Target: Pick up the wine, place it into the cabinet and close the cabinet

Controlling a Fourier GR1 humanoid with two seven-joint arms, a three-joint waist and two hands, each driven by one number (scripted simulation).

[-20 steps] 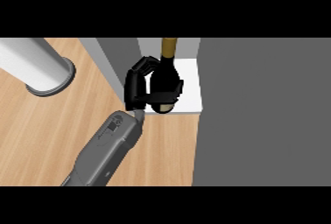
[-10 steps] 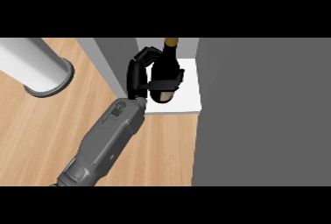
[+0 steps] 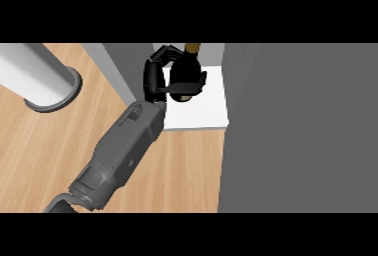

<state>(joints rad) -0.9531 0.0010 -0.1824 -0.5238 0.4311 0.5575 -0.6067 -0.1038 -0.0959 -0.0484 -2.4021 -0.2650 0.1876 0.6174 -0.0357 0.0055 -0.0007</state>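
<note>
Black robot hand (image 3: 164, 75) grips wine (image 3: 186, 80) (over cabinet shelf (image 3: 199, 115)).

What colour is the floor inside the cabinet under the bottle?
White: the cabinet floor under the wine bottle shows best in the head view.

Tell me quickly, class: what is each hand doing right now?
Left hand: shut on the wine bottle, over the white cabinet shelf.
Right hand: not in view.
</note>
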